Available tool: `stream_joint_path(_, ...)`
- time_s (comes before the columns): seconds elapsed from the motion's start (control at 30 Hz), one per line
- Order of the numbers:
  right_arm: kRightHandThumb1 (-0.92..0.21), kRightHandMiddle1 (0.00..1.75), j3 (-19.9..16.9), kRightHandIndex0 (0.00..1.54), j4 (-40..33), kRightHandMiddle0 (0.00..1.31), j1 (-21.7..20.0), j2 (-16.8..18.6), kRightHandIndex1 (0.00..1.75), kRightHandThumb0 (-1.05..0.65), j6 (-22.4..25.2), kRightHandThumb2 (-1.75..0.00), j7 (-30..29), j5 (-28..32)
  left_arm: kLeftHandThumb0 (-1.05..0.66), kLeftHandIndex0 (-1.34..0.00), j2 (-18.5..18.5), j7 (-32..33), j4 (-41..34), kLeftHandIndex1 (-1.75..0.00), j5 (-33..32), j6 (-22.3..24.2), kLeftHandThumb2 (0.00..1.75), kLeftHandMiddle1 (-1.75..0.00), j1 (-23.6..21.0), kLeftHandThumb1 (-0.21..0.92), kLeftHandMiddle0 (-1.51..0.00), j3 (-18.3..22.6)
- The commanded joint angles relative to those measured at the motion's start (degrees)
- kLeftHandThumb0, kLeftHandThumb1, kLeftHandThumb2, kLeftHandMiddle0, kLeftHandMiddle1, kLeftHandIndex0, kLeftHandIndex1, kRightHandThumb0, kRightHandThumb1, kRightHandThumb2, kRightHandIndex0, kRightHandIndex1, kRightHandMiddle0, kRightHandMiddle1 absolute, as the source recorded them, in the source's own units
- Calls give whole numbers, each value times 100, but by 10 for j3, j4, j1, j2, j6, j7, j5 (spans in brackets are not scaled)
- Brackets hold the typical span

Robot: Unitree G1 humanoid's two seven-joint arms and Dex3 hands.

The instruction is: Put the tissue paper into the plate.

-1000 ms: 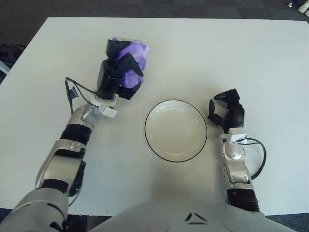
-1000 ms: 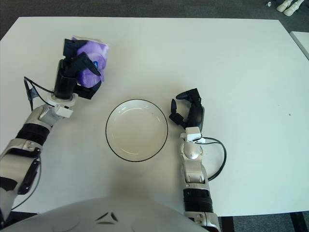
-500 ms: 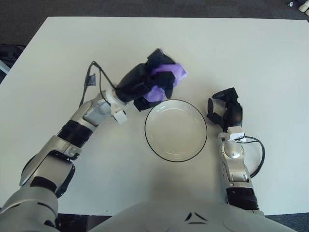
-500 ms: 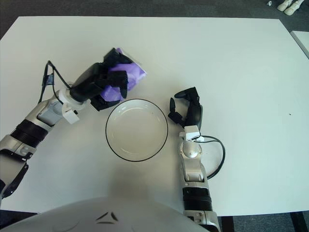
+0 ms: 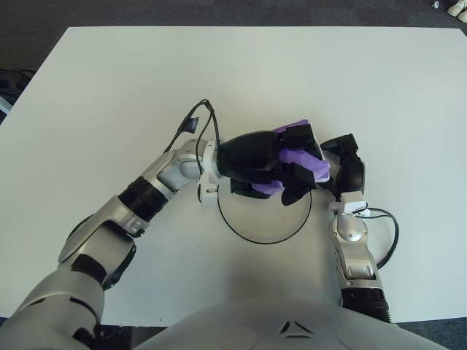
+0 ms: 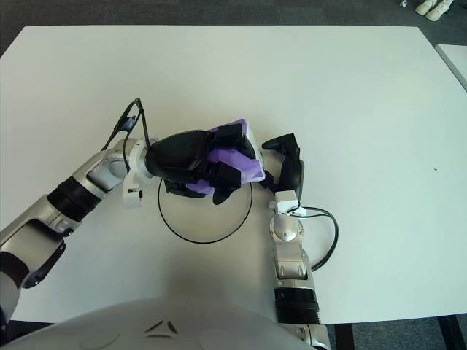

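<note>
The left hand [image 5: 273, 164] has its dark fingers wrapped around the purple tissue paper [image 5: 300, 159] pack, holding it over the far part of the white plate [image 5: 264, 227], whose black rim shows below the hand. No lettering can be read on the pack. The right hand [image 5: 349, 166], fingers loosely curled and holding nothing, shows just right of the tissue paper on the white table [image 5: 102, 102].

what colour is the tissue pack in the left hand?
Purple tissue pack, gripped by the left hand; clearest in the left eye view.
</note>
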Motion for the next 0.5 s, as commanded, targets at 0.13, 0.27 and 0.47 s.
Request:
stream_joint_path(0.13, -69, 175, 0, 58, 8, 33, 26, 4, 126, -38, 32, -85, -4, -1, 0, -65, -4, -45, -19, -174, -47, 23, 174, -173, 30, -5, -90, 8)
stream_joint_path(0.27, -68, 175, 1, 57, 10, 34, 26, 3, 127, -38, 26, -86, -6, -1, 0, -65, -2, -75, -29, -175, -65, 44, 173, -170, 33, -5, -91, 8)
stream_joint_path(0.47, -65, 175, 2, 58, 7, 36, 27, 2, 129, -39, 31, -90, -5, 1, 0, -65, -12, -104, -25, -175, -76, 52, 171, -166, 33, -5, -92, 12)
